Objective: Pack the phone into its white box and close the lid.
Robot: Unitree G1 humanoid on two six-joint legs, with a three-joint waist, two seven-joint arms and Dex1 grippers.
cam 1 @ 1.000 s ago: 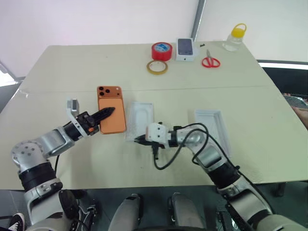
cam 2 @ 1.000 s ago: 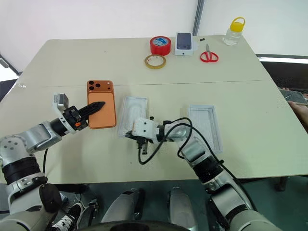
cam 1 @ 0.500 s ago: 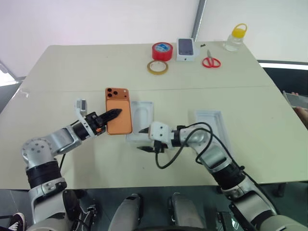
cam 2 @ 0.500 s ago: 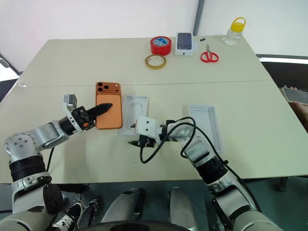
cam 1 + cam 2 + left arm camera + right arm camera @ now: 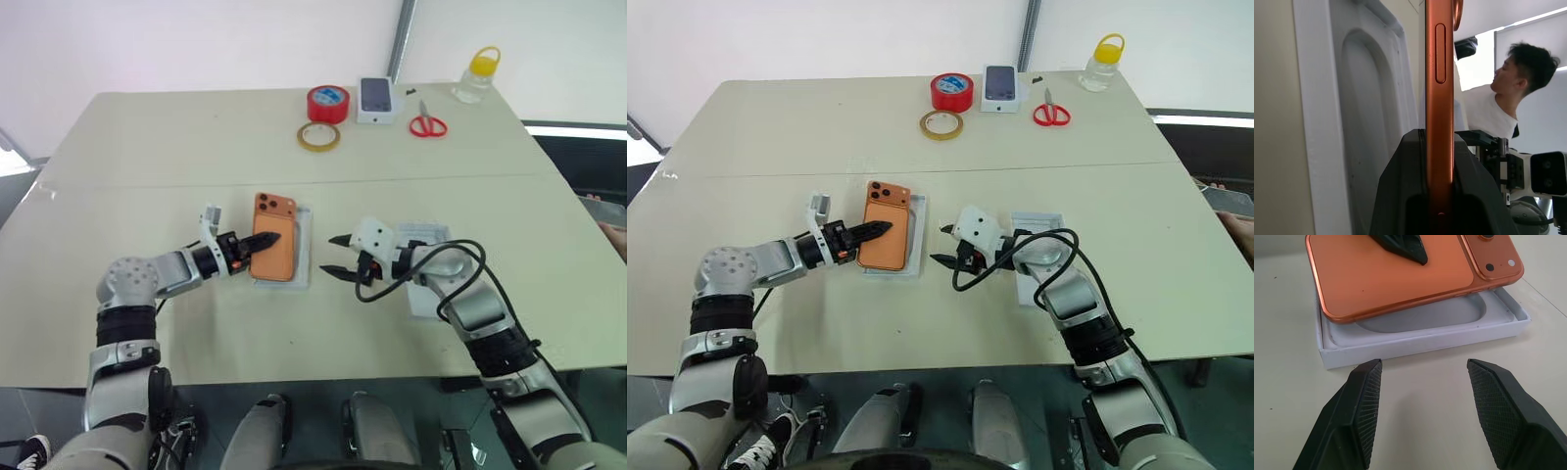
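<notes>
Orange smartphone (image 5: 274, 249), camera-lens back up, clamped edgewise in left end effector (image 5: 263, 241), lying tilted over shallow white box tray (image 5: 1420, 335) on beige tabletop (image 5: 176, 147). Right end effector (image 5: 340, 257) fingers apart, just beside tray. White lid tray (image 5: 429, 235) under right arm.

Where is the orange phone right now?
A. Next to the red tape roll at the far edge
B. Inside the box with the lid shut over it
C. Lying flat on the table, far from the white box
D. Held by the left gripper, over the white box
D: the left gripper pinches the phone, which sits tilted over the open white box, not yet settled in it.
</notes>
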